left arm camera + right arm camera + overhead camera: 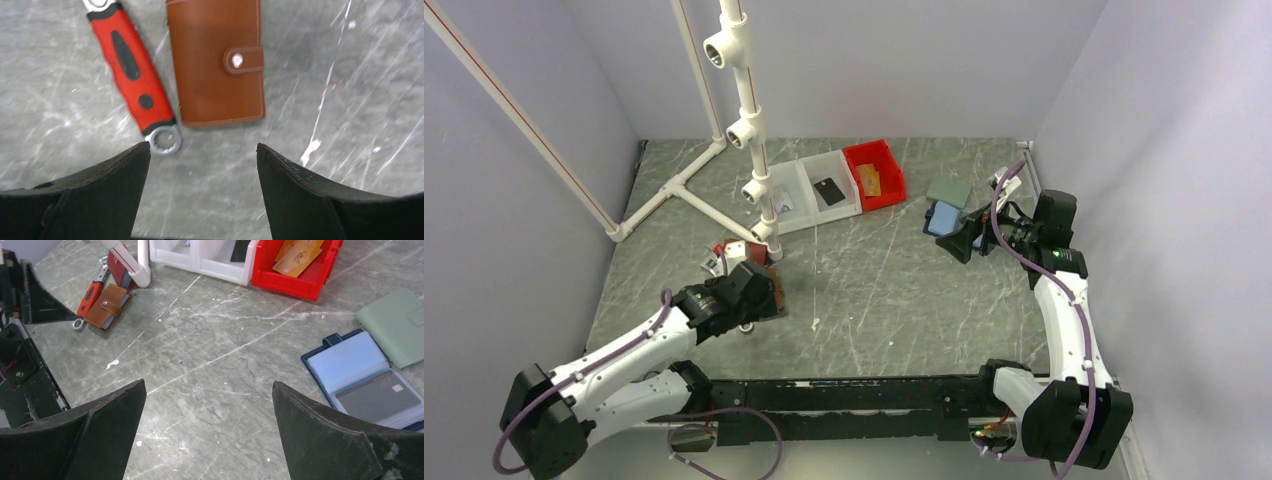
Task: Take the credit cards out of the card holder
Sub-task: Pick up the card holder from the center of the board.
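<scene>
Grey marbled table (874,290), pale walls (924,60), card holder (215,60) lying shut

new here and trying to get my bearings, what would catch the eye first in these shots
A red-handled wrench lies beside the snapped-shut brown card holder, just ahead of the open left gripper on the left side. At the back, a bright red bin holds tan cards. On the right, an open blue case shows a grey card by the open right gripper.
</scene>
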Motion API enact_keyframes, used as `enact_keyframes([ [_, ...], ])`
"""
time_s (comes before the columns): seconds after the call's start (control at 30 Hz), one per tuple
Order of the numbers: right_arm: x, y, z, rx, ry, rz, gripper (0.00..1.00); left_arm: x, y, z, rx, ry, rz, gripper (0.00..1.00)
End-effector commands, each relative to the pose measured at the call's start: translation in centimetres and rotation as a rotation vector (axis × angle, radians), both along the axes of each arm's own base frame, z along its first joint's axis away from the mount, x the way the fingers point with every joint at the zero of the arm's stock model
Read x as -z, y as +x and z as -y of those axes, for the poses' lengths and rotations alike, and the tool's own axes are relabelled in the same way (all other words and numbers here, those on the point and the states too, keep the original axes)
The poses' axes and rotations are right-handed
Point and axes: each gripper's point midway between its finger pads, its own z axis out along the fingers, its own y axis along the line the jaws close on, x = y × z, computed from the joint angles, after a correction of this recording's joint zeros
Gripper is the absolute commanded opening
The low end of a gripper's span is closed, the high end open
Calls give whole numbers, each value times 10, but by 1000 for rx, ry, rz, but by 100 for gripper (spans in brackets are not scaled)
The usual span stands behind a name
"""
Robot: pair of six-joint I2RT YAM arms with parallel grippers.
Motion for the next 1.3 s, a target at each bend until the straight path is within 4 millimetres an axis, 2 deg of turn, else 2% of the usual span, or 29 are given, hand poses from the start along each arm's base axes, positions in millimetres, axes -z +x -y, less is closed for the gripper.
enact_keyframes([
  [0.0,0,-2,-4,-36,0,22,100,-1,33,32,95,-199,72,82],
  [0.1,0,-2,-4,-37,-3,21,100,-4,45,36,100,-305,124,78],
  [0.2,0,-2,-5,-43,-3,19,100,-7,51,26,54,-328,147,75],
  [0.4,3,-3,-9,-57,-11,12,100,9,53,14,6,-398,87,61],
  [0.77,4,-2,-10,-60,-11,8,100,34,45,-7,-87,-372,17,63],
  [1.1,5,-2,-10,-60,-12,5,100,61,39,-7,-121,-367,-96,63],
  [1.17,4,-3,-10,-60,-12,7,100,63,38,-9,-130,-366,-98,58],
  [1.27,5,-3,-10,-62,-12,5,100,64,36,-10,-136,-365,-93,46],
])
